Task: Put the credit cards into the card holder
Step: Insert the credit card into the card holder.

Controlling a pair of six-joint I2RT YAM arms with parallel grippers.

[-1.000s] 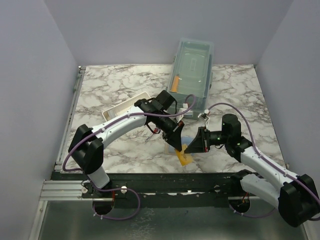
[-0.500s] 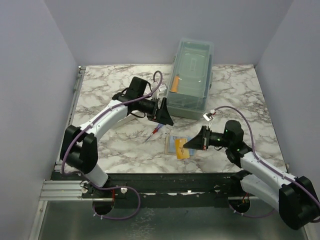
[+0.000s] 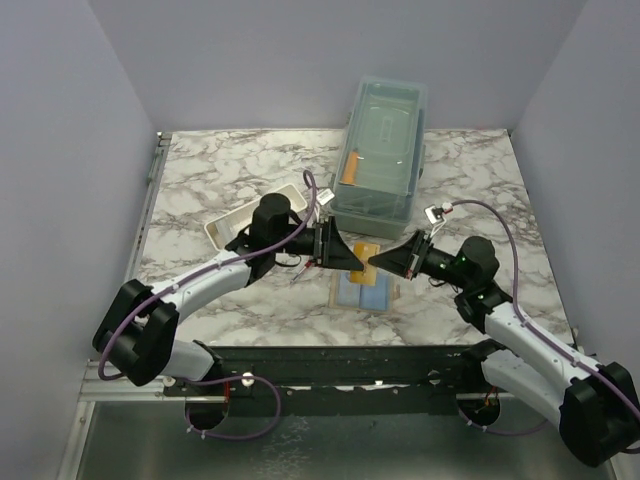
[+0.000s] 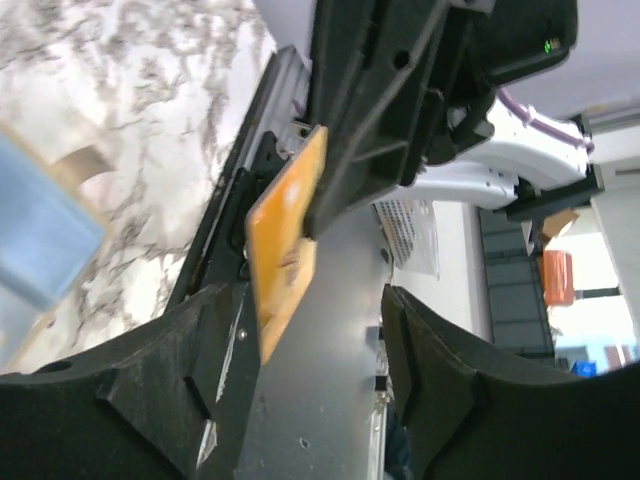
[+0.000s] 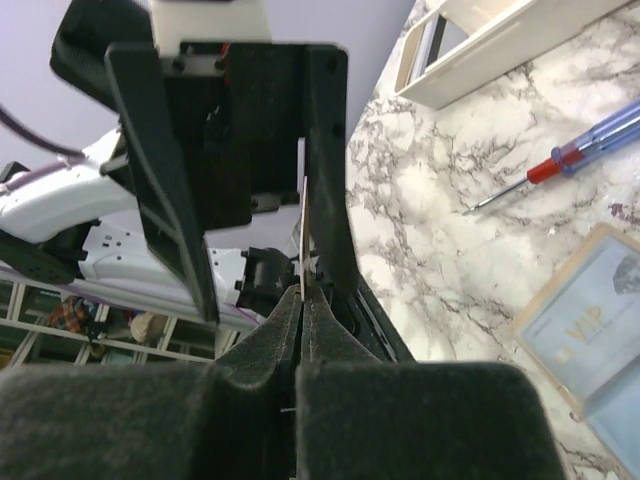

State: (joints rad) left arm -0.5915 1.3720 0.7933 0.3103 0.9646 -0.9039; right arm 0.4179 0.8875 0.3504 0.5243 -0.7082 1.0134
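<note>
My right pincer (image 5: 303, 297) is clenched on the thin orange-yellow plastic credit card (image 4: 285, 245), gripping it by one edge so that it stands on edge in the air above the counter. My left pincer (image 4: 305, 300) faces it nose to nose, released, its black fingers (image 5: 160, 185) spread to either side of the card. The card sits close to one of them, but I cannot tell whether they touch.

Below the two meeting pincers, the small tan-brown folding card holder (image 3: 362, 292) lies opened flat on the marble-patterned counter (image 3: 220, 170), its light blue lining facing up. In the right wrist view, a pale face marked VIP shows inside it.

Just left of the holder lies a screwdriver with a red-and-blue handle (image 5: 575, 150). Beyond that is a white rectangular tray (image 3: 232, 222). A large translucent lidded plastic box (image 3: 382, 150) stands at the far side.
</note>
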